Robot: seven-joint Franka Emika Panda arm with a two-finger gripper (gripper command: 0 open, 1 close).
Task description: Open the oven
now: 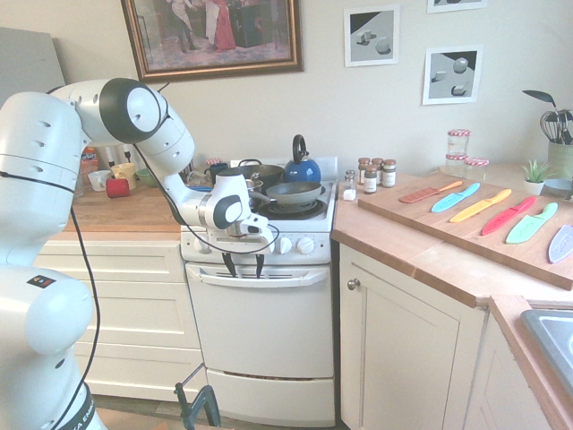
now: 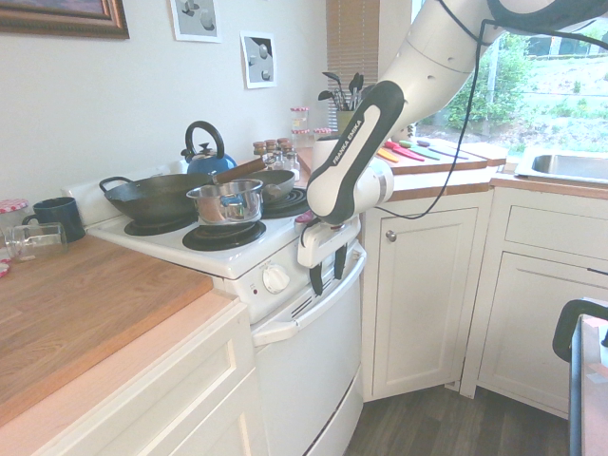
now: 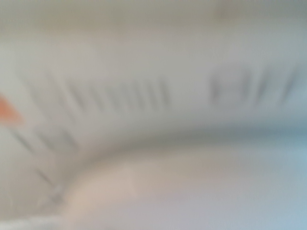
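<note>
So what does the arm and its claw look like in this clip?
A glossy white arm of rounded segments with dark grey joint caps. Black lettering runs along the forearm in the second exterior view. Black cables trail along it. The claw has a white body and two thin black fingers.

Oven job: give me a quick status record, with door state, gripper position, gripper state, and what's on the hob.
oven door: shut, oven
door handle: handle not gripped yet
gripper position: gripper pointing down, fingertips at the handle's left part
gripper state: open, fingers apart
hob: blue kettle, frying pan, steel saucepan, dark wok
wrist view: blurred
</note>
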